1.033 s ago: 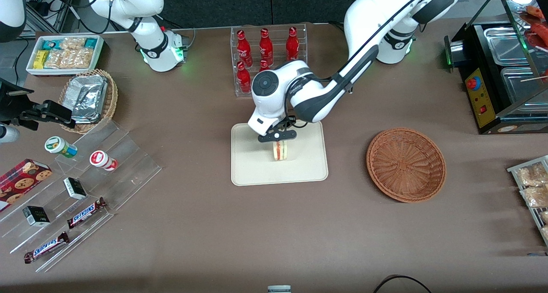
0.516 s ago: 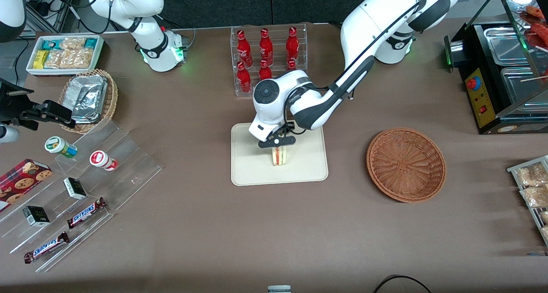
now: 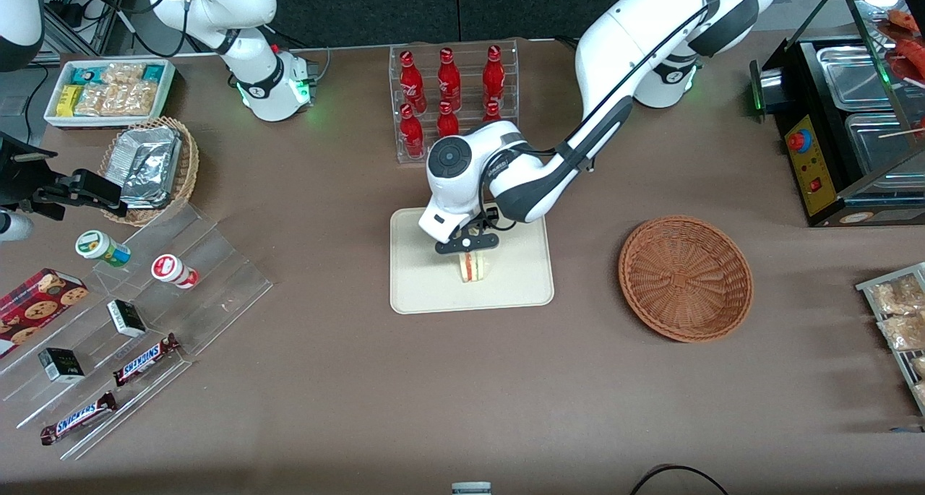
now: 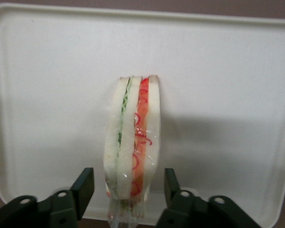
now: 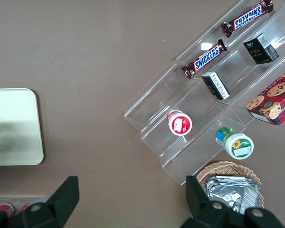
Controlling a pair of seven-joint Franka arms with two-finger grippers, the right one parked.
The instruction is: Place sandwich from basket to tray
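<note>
The sandwich (image 3: 473, 267) is a wrapped wedge of white bread with a red and green filling. It stands on its edge near the middle of the cream tray (image 3: 426, 285). My left gripper (image 3: 469, 255) is straight above it and open. In the left wrist view, the gripper (image 4: 129, 186) has one dark finger (image 4: 83, 186) on each side of the sandwich (image 4: 133, 137), with a gap at both sides. The tray (image 4: 47, 71) fills that view. The reddish-brown basket (image 3: 685, 278) stands empty beside the tray, toward the working arm's end.
A clear rack of red bottles (image 3: 452, 97) stands just farther from the camera than the tray, under my arm. A tiered acrylic shelf (image 3: 130, 314) with snacks, a tan basket of foil packets (image 3: 148, 166) and a white bin (image 3: 108, 90) lie toward the parked arm's end. A black food warmer (image 3: 853, 119) stands toward the working arm's end.
My gripper and the sandwich have come down over the tray and shifted slightly nearer the front camera. The basket and tray have not moved.
</note>
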